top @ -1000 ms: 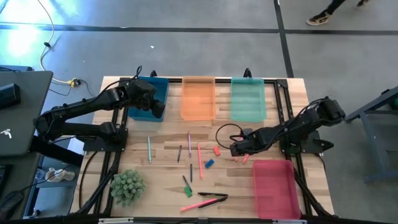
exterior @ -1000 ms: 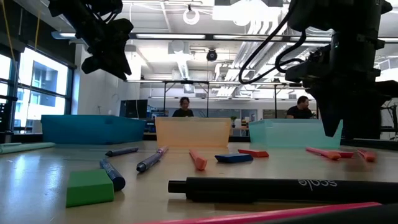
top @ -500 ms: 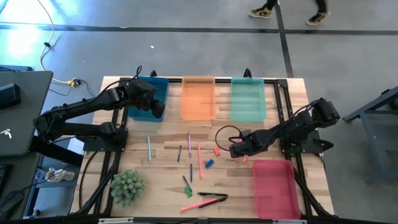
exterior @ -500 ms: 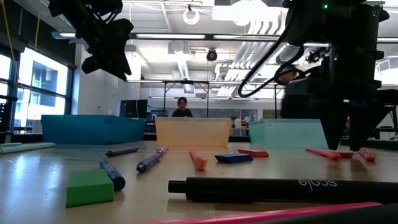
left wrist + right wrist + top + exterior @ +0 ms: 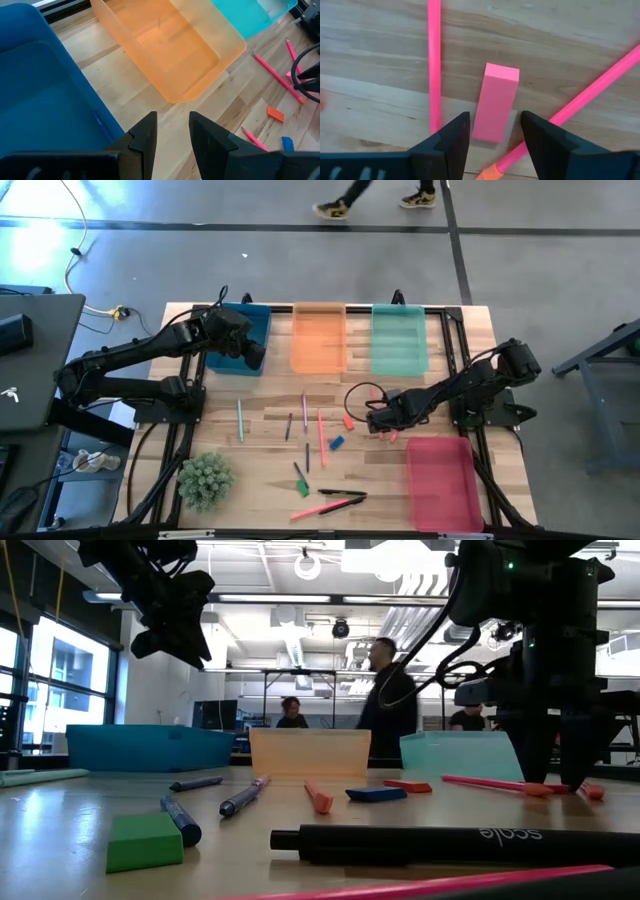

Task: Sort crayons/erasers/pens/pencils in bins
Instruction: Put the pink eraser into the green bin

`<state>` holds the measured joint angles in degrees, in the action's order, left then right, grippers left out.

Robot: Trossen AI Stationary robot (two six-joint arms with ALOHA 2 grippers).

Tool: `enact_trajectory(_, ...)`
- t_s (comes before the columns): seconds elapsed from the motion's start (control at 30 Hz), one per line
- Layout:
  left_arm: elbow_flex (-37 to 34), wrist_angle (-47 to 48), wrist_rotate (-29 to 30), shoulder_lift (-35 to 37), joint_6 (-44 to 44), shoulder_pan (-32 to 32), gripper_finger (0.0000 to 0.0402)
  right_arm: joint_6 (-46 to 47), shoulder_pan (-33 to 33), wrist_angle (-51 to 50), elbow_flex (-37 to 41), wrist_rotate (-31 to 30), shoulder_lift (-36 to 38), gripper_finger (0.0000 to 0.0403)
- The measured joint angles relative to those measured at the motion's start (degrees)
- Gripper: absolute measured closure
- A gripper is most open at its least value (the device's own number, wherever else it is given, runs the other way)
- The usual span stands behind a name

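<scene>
Left gripper (image 5: 252,356) up over blue bin (image 5: 240,337), fingers a little apart, holding nothing. Orange bin (image 5: 319,337) and green bin (image 5: 399,338) next. Right gripper (image 5: 492,135) low, fingers wide around pink eraser (image 5: 495,101). Red-pink bin (image 5: 442,482) nearby.

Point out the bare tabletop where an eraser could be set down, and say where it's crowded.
Free: the wood between the blue bin and the green pencil, and the strip between the plant and the black pen. Crowded: mid-table around the pink sticks, red-orange eraser and right pincer.
</scene>
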<state>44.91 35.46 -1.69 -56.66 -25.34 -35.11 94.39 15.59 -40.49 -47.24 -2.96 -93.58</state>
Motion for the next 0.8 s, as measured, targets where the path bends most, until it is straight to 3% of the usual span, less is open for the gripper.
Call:
enact_trajectory(0.47,0.0,0.02,-0.01,-0.02,0.0,0.01,0.03,0.96,-0.28,-0.92,0.15,1.06,-0.07,0.0344)
enact_trajectory(0.8,0.0,0.02,-0.02,-0.02,0.0,0.02,0.03,0.72,-0.26,-0.87,0.37,1.35,1.29,0.0348)
